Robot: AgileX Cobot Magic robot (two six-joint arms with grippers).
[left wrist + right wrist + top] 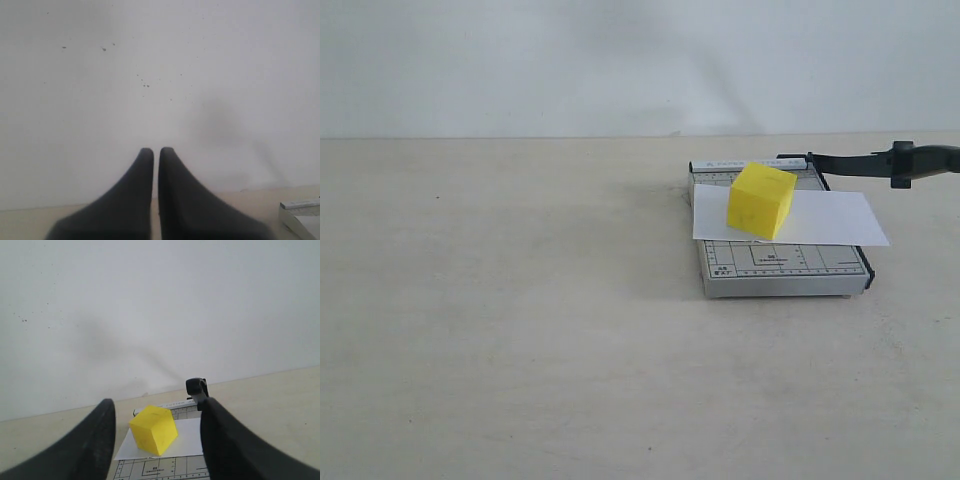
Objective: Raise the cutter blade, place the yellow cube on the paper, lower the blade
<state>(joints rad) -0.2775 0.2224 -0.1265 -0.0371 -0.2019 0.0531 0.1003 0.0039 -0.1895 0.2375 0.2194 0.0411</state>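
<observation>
The yellow cube point(761, 200) sits on the white paper point(840, 218), which lies across the grey gridded trimmer base point(780, 268). The cutter blade point(880, 160) is lifted off the base, its thick handle end out to the right. Neither gripper shows in the exterior view. In the right wrist view my right gripper point(157, 407) is open and empty, short of the cube point(153, 430) and paper point(187, 440); the blade handle point(196, 387) pokes up by one finger. My left gripper point(156, 150) is shut on nothing, facing the wall.
Pale tabletop point(520, 320) spreads left of and in front of the trimmer. A white wall point(620, 60) stands behind. One corner of the trimmer base point(302, 215) shows at the edge of the left wrist view.
</observation>
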